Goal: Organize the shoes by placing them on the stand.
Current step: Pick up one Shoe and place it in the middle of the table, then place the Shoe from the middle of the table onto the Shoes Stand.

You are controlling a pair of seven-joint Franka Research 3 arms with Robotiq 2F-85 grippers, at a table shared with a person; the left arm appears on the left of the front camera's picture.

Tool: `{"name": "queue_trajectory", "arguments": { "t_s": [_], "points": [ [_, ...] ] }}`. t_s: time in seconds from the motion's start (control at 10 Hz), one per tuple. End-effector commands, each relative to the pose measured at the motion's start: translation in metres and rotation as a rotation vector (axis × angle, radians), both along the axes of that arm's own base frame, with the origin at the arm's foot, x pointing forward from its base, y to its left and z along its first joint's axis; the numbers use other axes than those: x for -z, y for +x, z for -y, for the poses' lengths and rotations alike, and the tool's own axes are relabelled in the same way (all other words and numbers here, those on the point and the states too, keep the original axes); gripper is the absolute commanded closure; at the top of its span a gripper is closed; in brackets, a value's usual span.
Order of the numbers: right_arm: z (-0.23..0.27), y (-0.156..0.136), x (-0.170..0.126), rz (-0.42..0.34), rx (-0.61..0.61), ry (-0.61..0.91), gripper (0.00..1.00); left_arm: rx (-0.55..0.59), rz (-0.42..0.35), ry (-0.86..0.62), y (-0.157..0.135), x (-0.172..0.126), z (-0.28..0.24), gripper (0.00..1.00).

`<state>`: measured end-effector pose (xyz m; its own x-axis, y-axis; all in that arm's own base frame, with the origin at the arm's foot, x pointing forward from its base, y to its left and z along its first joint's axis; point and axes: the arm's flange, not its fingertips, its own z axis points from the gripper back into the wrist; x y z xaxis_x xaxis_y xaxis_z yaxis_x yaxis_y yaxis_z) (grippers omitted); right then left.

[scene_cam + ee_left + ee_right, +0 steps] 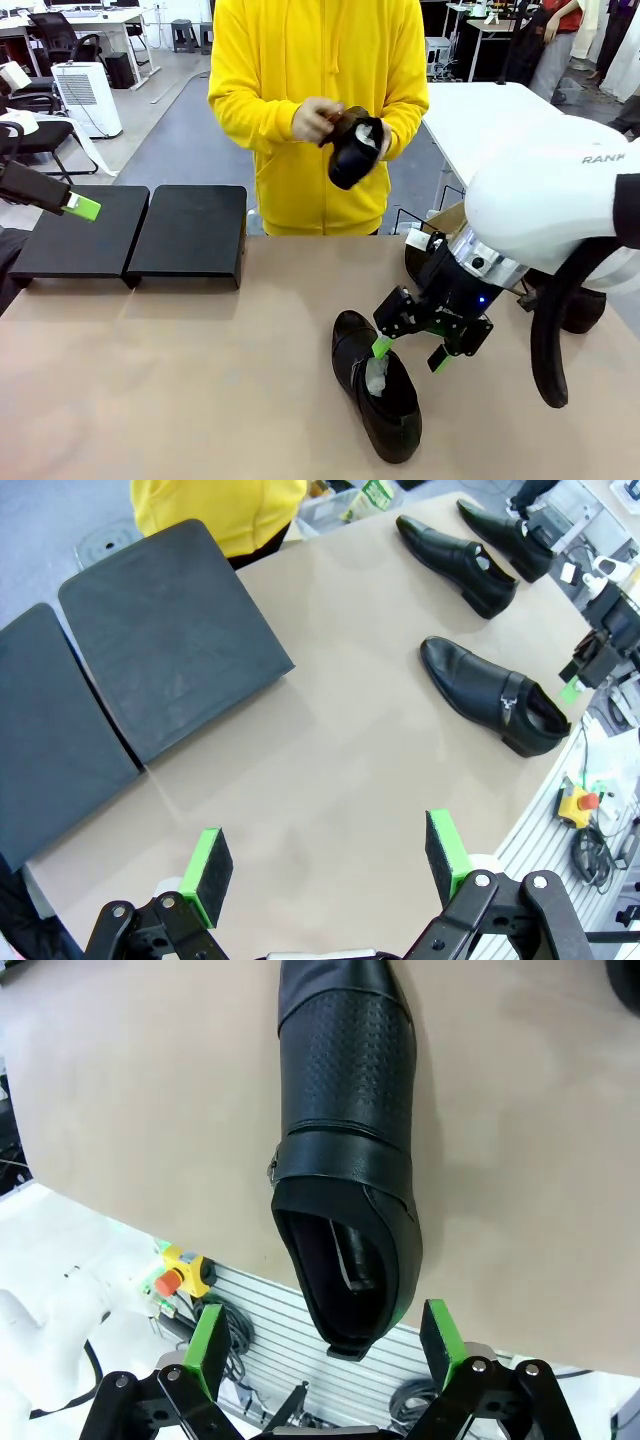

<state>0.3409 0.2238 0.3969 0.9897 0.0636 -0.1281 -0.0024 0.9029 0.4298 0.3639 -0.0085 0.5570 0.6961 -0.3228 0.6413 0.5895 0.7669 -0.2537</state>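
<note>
One black shoe (375, 385) lies on the tan table near the front edge. My right gripper (410, 350) hangs just over its heel end, open. In the right wrist view the heel of that shoe (345, 1160) sits between the green pads (437, 1340) with a gap on each side. Two more shoes (455, 560) (505, 535) lie farther back. A person in yellow holds another shoe (355, 150) at chest height. The stand (190, 235), two black platforms side by side, is at the far left with nothing on it. My left gripper (325, 865) hovers open near the stand (170, 630).
The person's other hand holds a small brown brush (335, 118) against the held shoe. A red stop button (580, 802) and cables lie below the table's front edge. Bare tabletop (200, 380) stretches between the stand and the near shoe.
</note>
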Motion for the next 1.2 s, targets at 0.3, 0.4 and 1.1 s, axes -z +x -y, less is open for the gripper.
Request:
{"name": "queue_trajectory", "arguments": {
  "t_s": [0.3, 0.4, 1.1],
  "points": [
    [-0.0122, 0.0037, 0.0055, 0.001, -0.002, 0.010, 0.00, 0.020, 0.009, -0.013, 0.0003, -0.0005, -0.0010, 0.00],
    [-0.0122, 0.0037, 0.0055, 0.001, -0.002, 0.010, 0.00, 0.020, 0.009, -0.013, 0.0003, -0.0005, -0.0010, 0.00],
    [-0.0076, 0.0008, 0.0069, -0.008, -0.011, -0.008, 0.00, 0.020, 0.009, -0.013, 0.0003, -0.0005, -0.0010, 0.00]
  ]
}}
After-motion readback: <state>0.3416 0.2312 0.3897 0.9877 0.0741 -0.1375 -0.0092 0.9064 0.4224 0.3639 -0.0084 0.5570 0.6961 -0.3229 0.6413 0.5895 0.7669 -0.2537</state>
